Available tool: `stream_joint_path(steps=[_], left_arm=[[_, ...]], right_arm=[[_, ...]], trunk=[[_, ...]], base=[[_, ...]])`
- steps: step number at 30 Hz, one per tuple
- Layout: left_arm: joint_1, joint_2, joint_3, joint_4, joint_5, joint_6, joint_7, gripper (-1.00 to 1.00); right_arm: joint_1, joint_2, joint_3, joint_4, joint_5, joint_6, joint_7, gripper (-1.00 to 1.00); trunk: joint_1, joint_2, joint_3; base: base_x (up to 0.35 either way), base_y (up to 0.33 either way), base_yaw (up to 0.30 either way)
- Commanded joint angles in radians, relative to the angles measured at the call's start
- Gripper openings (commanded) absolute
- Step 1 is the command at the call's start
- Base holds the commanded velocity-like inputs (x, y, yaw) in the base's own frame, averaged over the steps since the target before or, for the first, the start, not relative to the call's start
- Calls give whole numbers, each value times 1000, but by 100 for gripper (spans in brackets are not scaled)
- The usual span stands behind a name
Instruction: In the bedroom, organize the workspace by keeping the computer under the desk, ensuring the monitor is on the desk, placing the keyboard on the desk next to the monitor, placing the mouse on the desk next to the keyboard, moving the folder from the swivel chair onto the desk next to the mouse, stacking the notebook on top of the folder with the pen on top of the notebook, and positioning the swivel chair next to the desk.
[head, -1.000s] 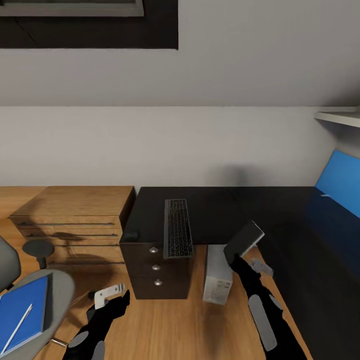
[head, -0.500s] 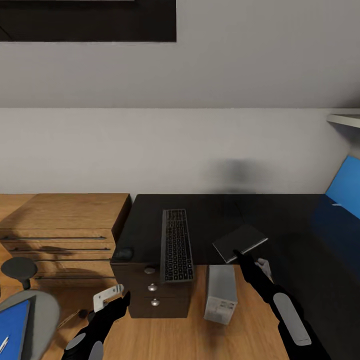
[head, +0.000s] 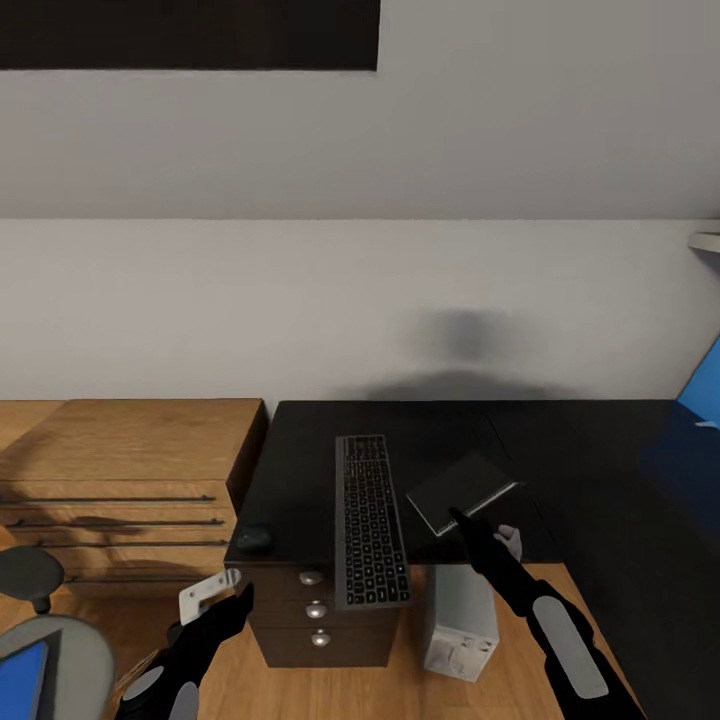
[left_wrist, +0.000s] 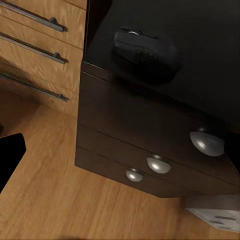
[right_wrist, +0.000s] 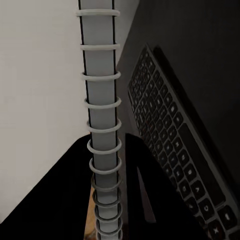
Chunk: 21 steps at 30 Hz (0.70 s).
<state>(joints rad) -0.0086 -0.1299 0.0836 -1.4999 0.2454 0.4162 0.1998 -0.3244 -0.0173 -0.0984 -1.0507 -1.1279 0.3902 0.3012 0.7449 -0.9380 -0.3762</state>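
Notebook (head: 462, 492) levelling out and sinking toward the desk (head: 590, 470), beside the keyboard (head: 370, 518).

Since a second ago the right gripper (head: 462, 518) is tipping the notebook from steeply upright to nearly flat, low over the black top; whether it is touching yet is unclear. The jaws are holding its edge by the spiral binding, seen close in the right wrist view (right_wrist: 102, 150). It is probably light and fairly stiff, though a thin cover can slide, so the bound edge is the sound hold. The left gripper (head: 215, 592) is hanging by the drawers; I cannot tell how its jaws stand. The mouse (head: 254, 540) is sitting at the desk corner.
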Motion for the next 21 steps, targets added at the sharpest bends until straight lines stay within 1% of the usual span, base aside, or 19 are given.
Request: stream_joint_path(steps=[1, 2, 5, 14, 16, 17, 19, 21], left_arm=[[-1, -1, 1, -2, 11, 5, 5, 100], [-1, -1, 1, -2, 11, 4, 5, 100], [-1, -2, 1, -2, 12, 5, 4, 100], [-1, -7, 4, -50, 16, 11, 8, 100], [-1, -7, 5, -55, 29, 11, 8, 100], [-1, -7, 5, -56, 37, 11, 8, 100], [-1, -7, 5, -57, 44, 12, 9, 100], [-1, -7, 5, -58, 50, 12, 9, 100]], right_arm=[[-1, 0, 6, 2, -9, 7, 4, -100], [0, 0, 20, 5, -9, 6, 5, -100], [-1, 0, 35, 10, -9, 5, 2, -100], [-1, -8, 37, 79, -20, 24, -2, -100], [-1, -9, 35, 86, -28, 30, -2, -100], [-1, -10, 31, 87, -38, 32, -2, -100], [-1, -10, 25, 89, -52, 33, -3, -100], [-1, -10, 18, 89, -75, 34, -3, -100]], trunk=[[0, -1, -1], [0, -1, -1], [0, -1, -1], [0, -1, -1], [0, -1, -1], [4, -8, -4], [12, -22, -11], [19, -36, -17]], base=[[24, 43, 0], [16, 27, 0], [10, 17, 0], [2, 3, 0], [0, 0, 0], [0, 0, 0], [0, 0, 0], [0, 0, 0]])
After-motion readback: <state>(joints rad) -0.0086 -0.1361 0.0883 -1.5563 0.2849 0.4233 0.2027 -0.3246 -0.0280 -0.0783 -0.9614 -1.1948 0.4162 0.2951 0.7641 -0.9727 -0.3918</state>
